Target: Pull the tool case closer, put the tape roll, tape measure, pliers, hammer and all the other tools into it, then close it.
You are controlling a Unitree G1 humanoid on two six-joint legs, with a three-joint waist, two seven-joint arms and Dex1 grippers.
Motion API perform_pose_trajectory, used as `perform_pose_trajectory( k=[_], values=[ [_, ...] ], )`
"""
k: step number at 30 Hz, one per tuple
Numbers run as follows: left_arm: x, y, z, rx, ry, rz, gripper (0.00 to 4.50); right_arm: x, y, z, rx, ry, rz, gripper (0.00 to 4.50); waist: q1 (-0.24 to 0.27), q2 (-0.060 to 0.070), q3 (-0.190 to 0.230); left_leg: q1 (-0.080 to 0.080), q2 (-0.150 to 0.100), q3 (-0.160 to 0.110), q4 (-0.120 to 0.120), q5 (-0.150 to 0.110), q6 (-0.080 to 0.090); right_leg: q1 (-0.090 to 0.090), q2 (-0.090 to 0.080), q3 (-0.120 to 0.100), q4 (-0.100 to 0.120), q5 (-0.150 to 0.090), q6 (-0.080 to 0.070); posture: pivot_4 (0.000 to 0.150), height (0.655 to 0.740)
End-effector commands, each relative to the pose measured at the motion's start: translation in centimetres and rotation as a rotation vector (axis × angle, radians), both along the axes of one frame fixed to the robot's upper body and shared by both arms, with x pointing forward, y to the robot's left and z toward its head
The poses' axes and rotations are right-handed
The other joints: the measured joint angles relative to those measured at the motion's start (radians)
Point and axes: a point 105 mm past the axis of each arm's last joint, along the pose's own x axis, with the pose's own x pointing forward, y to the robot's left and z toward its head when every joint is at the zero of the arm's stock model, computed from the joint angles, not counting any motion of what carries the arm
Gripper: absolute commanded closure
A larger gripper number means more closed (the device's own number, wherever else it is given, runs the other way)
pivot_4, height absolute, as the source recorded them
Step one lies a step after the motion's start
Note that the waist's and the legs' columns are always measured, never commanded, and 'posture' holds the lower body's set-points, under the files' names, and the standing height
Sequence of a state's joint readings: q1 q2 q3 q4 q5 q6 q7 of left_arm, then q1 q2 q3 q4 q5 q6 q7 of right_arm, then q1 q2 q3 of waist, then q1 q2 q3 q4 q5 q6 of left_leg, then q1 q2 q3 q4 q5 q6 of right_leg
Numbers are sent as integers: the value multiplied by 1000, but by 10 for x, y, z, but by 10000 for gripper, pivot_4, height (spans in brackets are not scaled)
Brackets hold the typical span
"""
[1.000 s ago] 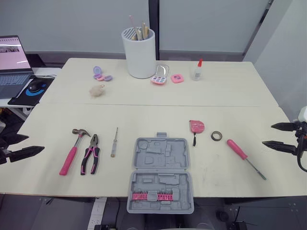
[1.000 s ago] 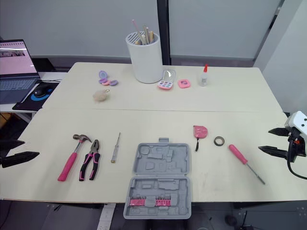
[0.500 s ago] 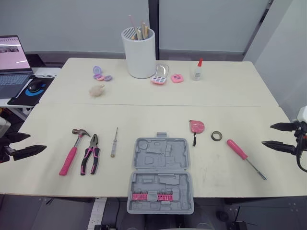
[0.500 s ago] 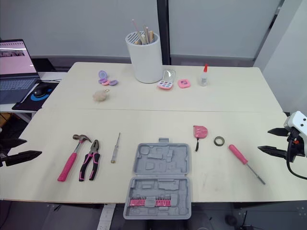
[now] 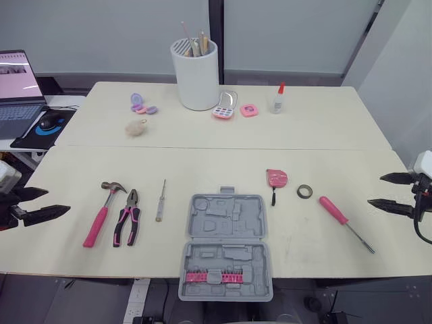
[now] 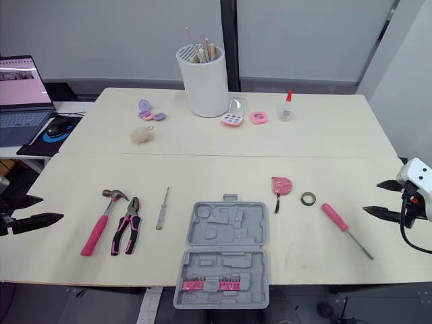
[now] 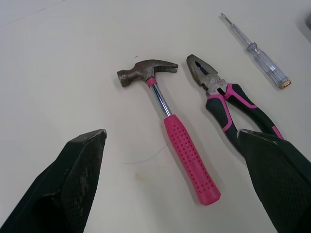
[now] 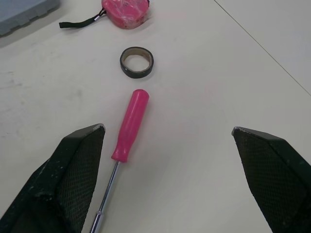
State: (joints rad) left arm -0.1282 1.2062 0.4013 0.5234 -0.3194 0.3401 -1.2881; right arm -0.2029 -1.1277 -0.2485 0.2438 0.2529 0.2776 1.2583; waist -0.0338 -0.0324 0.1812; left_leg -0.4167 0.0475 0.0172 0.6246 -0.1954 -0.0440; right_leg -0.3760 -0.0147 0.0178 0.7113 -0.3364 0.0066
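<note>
Lying head far, handle near, hammer (image 5: 98, 221); left gripper (image 5: 58, 200) and right gripper (image 5: 375, 190) released, empty.

Each claw is made of two black fingers, broad at the root and narrowed to blunt tips. On the left gripper (image 5: 57, 200) and the right gripper (image 5: 375, 190) alike, the fingers (image 7: 80, 165) are covered with a fine dotted grip pattern, scuffed pale at the tips. Behind the right claw a white block (image 6: 414, 171) is mounted, and a black cable (image 6: 405, 233) is looped beneath it. A left block (image 5: 7, 174), also white, is fitted behind the left claw.
</note>
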Motion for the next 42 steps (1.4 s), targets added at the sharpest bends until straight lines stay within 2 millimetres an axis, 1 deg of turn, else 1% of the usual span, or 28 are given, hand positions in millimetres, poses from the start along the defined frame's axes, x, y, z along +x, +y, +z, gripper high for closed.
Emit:
perform_pose_trajectory(
  k=[1, 2, 3, 4, 6, 7, 8, 9, 12, 15, 19, 22, 24, 27, 32, 42],
  values=[
    [12, -33, 21, -43, -101, -96, 0, 4, 12, 3, -41, -36, 48, 409, 1, 0, 0, 0, 0, 0, 0, 0, 0, 0, 0, 0, 0, 0, 0, 1500, 7400],
    [16, -49, 25, -59, -123, -142, 0, 6, 18, 1, -47, -37, 64, 409, 2, 0, 0, 0, 0, -1, 0, 0, 0, 0, 0, -1, 0, 0, 0, 1500, 7400],
    [18, -60, 28, -68, -137, -169, 0, 7, 22, 0, -50, -39, 73, 409, 2, 0, 0, 0, 0, -1, 1, 0, 0, 1, 0, -1, 0, 0, 0, 1500, 7400],
    [21, -74, 31, -82, -151, -211, 0, 9, 27, -1, -55, -40, 88, 409, 2, 0, 0, -1, 0, -2, 1, 0, 0, 1, 0, -1, 0, 0, 0, 1500, 7400],
    [29, -123, 40, -127, -202, -350, 0, 13, 47, -7, -61, -39, 147, 409, 2, 0, 0, -1, 0, -2, 2, 0, 0, 2, 0, -1, 0, 0, 0, 1500, 7400],
    [30, -142, 43, -138, -217, -404, 0, 14, 55, -9, -58, -36, 169, 409, 3, 0, 0, -1, -1, -2, 2, 0, 0, 2, 0, -1, 0, 0, 1, 1500, 7400],
    [30, -153, 44, -143, -225, -430, 0, 15, 59, -10, -56, -35, 180, 409, 3, 0, 0, -1, -1, -2, 3, 0, 0, 2, 0, -1, 0, 0, 2, 1500, 7400],
    [29, -173, 46, -160, -235, -493, 0, 16, 65, -12, -61, -30, 197, 409, 3, 0, 0, -1, -1, -2, 3, 0, 0, 2, 0, 0, 0, 0, 2, 1500, 7400],
    [21, -224, 50, -197, -270, -665, 0, 19, 82, -20, -88, -30, 233, 409, 3, 0, 0, -1, -1, -3, 3, 0, 0, 3, 1, 0, 0, 0, 2, 1500, 7400],
    [15, -252, 48, -204, -293, -753, 0, 25, 96, -26, -105, -47, 254, 409, -1, 0, 0, -1, -1, -3, 3, 0, 0, 2, 3, 1, 0, 0, 2, 1500, 7400],
    [11, -274, 40, -188, -326, -836, 0, 35, 109, -38, -134, -56, 241, 409, 0, 0, 0, 0, -1, -4, 3, 0, -1, 3, 10, 1, 0, 1, 2, 1500, 7400],
    [7, -286, 32, -186, -333, -888, 0, 39, 114, -48, -142, -52, 236, 6046, 2, 0, 0, 0, 0, -4, 4, 0, -1, 3, 10, 1, 0, 1, 2, 1500, 7400],
    [5, -294, 29, -202, -346, -911, 0, 44, 117, -55, -155, -64, 221, 12574, 3, 0, 0, -1, -1, -4, 4, 0, -1, 3, 9, 1, 0, 1, 2, 1500, 7400],
    [5, -303, 30, -226, -370, -920, 0, 48, 120, -65, -152, -51, 202, 12574, 4, 0, 0, -1, -1, -4, 4, 0, -1, 3, 9, 1, 0, 1, 2, 1500, 7400],
    [3, -308, 29, -231, -376, -936, 0, 58, 115, -77, -180, -55, 149, 22999, 2, 0, 0, -1, -1, -5, 4, 0, -1, 3, 10, 1, 0, 1, 1, 1500, 7400],
    [2, -314, 28, -239, -387, -947, 0, 68, 112, -97, -174, -34, 113, 22999, 2, 0, 0, -1, -1, -4, 4, 0, -1, 3, 10, 1, 0, 1, 1, 1500, 7400]
  ],
)
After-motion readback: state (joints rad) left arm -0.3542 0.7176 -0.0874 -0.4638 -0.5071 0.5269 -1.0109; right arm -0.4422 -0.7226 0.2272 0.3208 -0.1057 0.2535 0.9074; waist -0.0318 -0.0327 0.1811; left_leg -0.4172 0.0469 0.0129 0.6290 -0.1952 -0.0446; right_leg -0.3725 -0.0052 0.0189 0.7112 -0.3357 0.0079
